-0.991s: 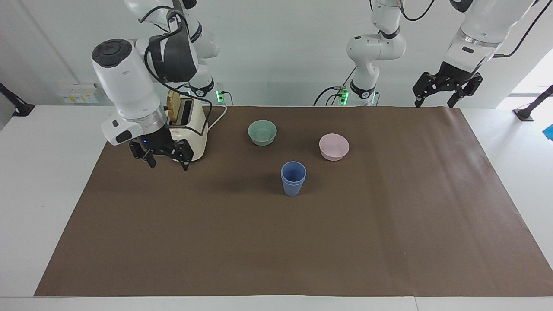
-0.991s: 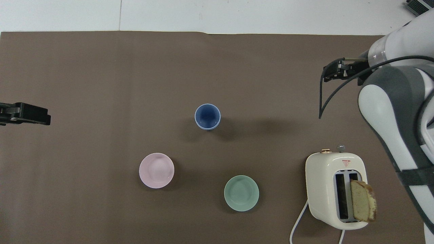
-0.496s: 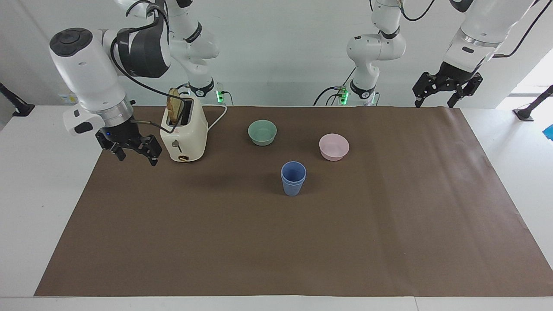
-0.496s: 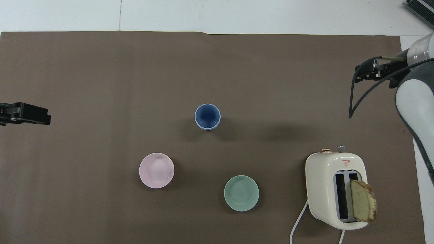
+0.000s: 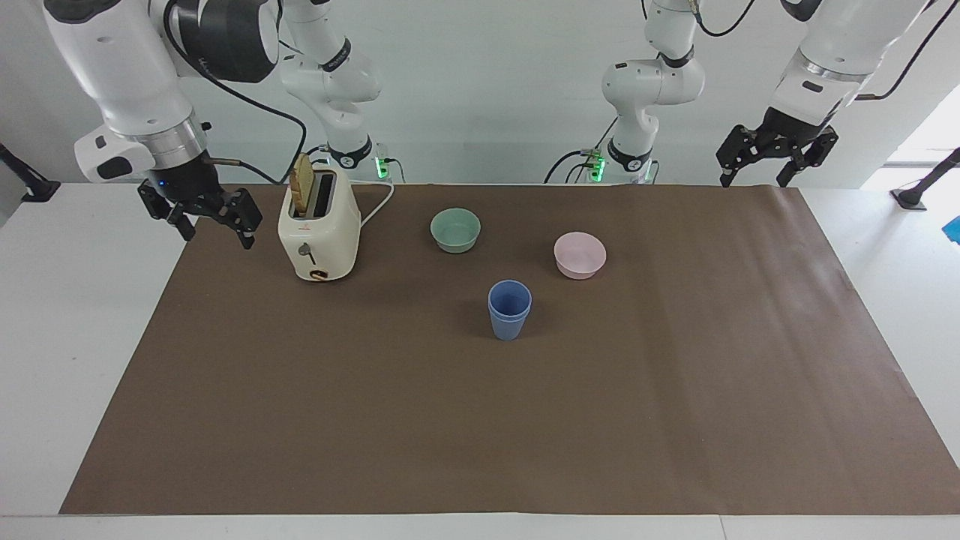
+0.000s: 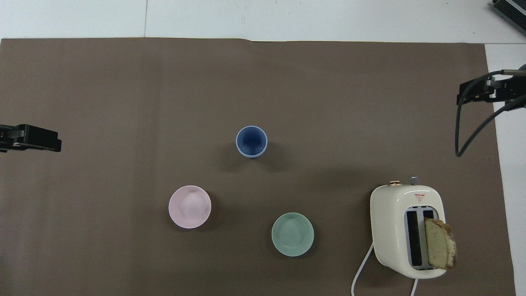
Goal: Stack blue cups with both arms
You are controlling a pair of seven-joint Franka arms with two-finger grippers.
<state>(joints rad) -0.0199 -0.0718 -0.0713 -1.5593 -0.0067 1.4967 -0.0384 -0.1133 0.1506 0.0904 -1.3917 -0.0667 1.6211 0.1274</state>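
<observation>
The two blue cups point(image 5: 509, 309) stand nested, one inside the other, upright on the brown mat point(image 5: 480, 420), farther from the robots than both bowls. From overhead the blue cups point(image 6: 251, 141) show as one round opening with a double rim. My right gripper point(image 5: 215, 235) hangs open and empty in the air over the mat's edge beside the toaster; its tips show as right gripper point(image 6: 462, 95) overhead. My left gripper point(image 5: 754, 180) waits open and empty over the mat's edge at the left arm's end, seen as left gripper point(image 6: 56, 144) overhead.
A green bowl point(image 5: 455, 229) and a pink bowl point(image 5: 580, 255) sit nearer to the robots than the cups. A cream toaster point(image 5: 319, 229) with a slice of bread point(image 5: 303, 195) in one slot stands toward the right arm's end, its cord running back.
My right arm has risen and swung away from in front of the toaster out to the mat's edge at its own end. The cups, the bowls and the left arm have stayed put.
</observation>
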